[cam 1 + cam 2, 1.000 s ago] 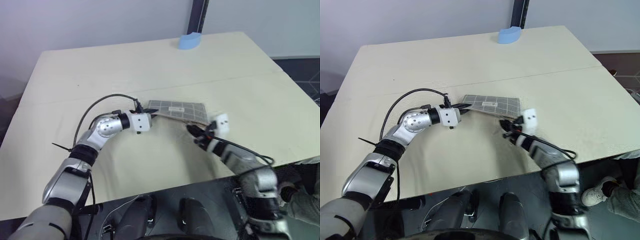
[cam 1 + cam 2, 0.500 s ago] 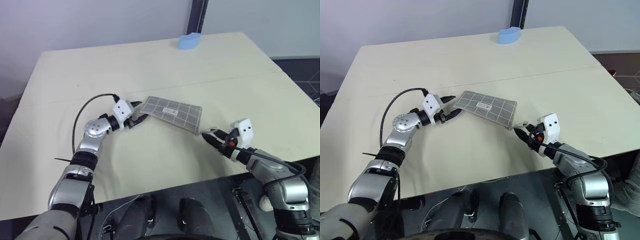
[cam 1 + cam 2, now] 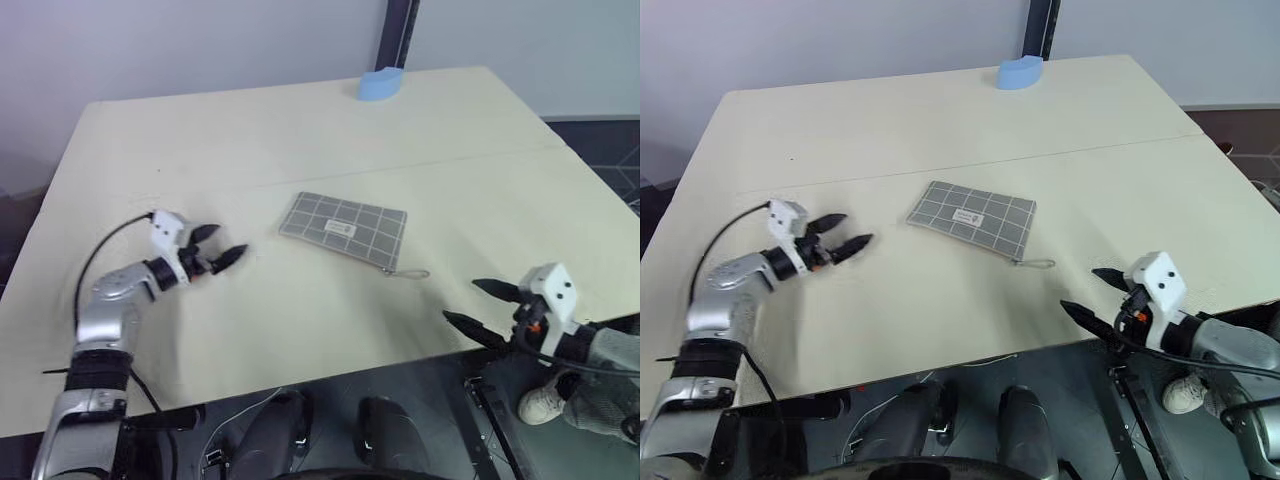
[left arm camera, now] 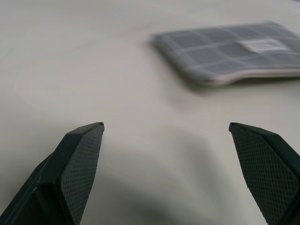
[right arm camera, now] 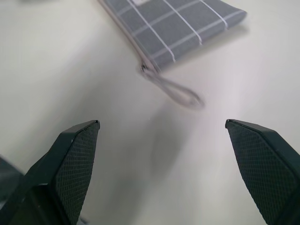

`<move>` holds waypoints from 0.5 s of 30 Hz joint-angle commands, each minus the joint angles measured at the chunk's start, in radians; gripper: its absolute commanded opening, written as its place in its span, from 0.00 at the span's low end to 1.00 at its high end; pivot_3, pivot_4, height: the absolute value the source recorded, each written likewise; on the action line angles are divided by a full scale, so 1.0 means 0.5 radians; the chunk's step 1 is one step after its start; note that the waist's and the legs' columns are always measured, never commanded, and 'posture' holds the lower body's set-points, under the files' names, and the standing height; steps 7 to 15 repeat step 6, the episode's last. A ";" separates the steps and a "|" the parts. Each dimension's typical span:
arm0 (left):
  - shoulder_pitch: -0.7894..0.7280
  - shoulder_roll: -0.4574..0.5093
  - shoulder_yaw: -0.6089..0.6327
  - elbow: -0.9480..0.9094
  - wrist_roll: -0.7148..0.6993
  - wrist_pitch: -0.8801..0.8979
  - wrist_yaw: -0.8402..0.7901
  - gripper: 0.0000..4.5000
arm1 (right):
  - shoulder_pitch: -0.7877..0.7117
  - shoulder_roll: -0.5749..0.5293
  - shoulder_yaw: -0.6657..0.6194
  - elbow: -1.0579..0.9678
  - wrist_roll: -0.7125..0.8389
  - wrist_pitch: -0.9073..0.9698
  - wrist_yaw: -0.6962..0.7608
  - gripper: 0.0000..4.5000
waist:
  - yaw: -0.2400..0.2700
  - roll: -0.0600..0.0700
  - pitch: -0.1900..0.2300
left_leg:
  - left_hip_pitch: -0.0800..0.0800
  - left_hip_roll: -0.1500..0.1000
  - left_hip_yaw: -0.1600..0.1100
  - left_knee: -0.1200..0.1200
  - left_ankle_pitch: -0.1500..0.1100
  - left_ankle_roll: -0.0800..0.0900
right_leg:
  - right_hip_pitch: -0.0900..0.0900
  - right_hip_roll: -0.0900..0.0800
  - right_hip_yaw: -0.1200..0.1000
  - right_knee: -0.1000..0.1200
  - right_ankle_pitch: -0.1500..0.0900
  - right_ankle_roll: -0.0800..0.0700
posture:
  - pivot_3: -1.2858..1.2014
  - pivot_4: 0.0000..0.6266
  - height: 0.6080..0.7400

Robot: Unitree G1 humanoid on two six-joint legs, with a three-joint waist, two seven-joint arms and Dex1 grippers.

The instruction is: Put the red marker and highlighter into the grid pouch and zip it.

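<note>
grid pouch point(image 3: 343, 227): flat mid-desk point(image 3: 300, 130), cord pull point(image 3: 405, 272) trailing off its near corner
left gripper point(image 3: 222, 245): left of pouch, fingers wide apart, empty
right gripper point(image 3: 478, 305): near-right of pouch, at desk edge, fingers wide apart, empty

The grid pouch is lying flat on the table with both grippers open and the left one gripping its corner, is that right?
Not quite. The left gripper grips nothing: in the left eye view it hangs open, apart from the grid pouch. The pouch does lie flat on the table, and the right gripper is open too.
</note>
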State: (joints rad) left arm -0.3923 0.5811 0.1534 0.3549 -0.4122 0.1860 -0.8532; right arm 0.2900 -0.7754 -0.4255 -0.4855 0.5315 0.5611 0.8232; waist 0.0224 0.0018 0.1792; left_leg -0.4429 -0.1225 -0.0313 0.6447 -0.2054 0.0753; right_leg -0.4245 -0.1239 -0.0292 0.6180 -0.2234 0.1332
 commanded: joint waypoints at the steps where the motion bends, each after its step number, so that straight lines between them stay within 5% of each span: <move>1: -0.091 0.082 0.081 0.117 0.078 -0.110 0.039 1.00 | -0.010 -0.045 -0.085 0.059 -0.063 -0.124 0.034 0.99 | 0.007 0.001 0.000 | 0.000 0.000 0.000 0.000 0.000 0.000 | 0.000 0.000 0.000 -0.002 0.000 0.000 | 0.52 0.24 1.00; 15: -0.134 0.105 0.095 0.346 0.170 -0.290 0.023 1.00 | -0.088 -0.014 -0.022 0.158 -0.119 -0.195 0.004 0.99 | 0.019 0.002 -0.001 | 0.000 -0.001 0.002 -0.006 0.000 0.000 | -0.004 0.000 0.002 -0.006 0.004 0.006 | 0.52 0.24 1.00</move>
